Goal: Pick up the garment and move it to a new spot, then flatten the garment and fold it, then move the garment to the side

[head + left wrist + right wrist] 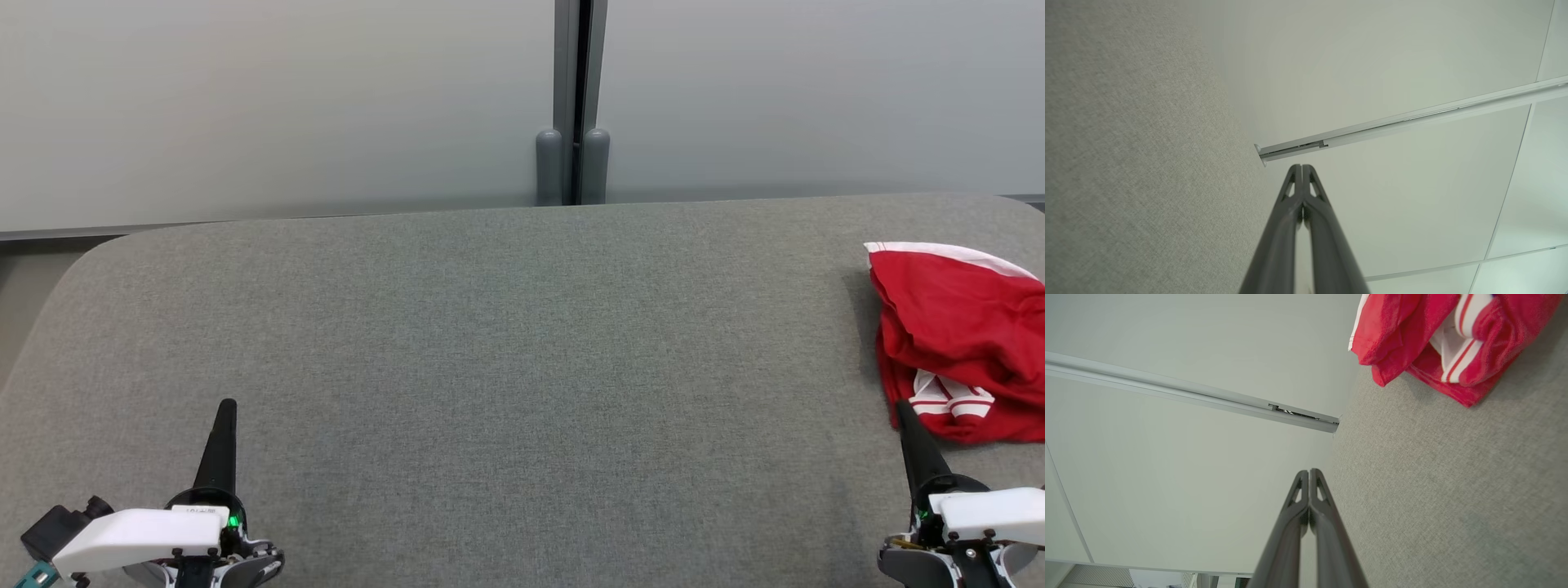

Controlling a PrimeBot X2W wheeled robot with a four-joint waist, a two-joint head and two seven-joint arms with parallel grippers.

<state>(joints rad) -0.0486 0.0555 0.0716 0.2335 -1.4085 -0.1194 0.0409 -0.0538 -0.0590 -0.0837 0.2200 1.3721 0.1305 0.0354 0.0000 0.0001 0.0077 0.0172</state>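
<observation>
left fingers [226,416]: pressed together into a single dark point, nothing between them. the left wrist view confirms it, with the two left fingers [1306,169] meeting along a thin seam. they hang over the near-left part of the worktop [522,327], pointing away from the robot toward the wall.

right fingers [904,412]: also together and empty. the right wrist view shows the right fingers [1314,473] closed tip to tip. they sit at the near-right of the worktop, pointing the same way.

white wrist housings behind each pair, left [135,535] and right [992,506]. a small green light [234,521] glows at the base of the left pair.

garment [955,327]: red with white stripes and a white band, crumpled in a heap at the far right of the worktop, partly cut off by the picture's edge. in the head view the right fingertip lines up with its near-left edge. in the right wrist view the garment [1412,330] lies ahead and to one side, with bare grey fabric between it and the tips, so there is no contact.

worktop: grey woven fabric, rounded corners. behind it are pale wall panels [245,98] split by a vertical grey post [565,82].
</observation>
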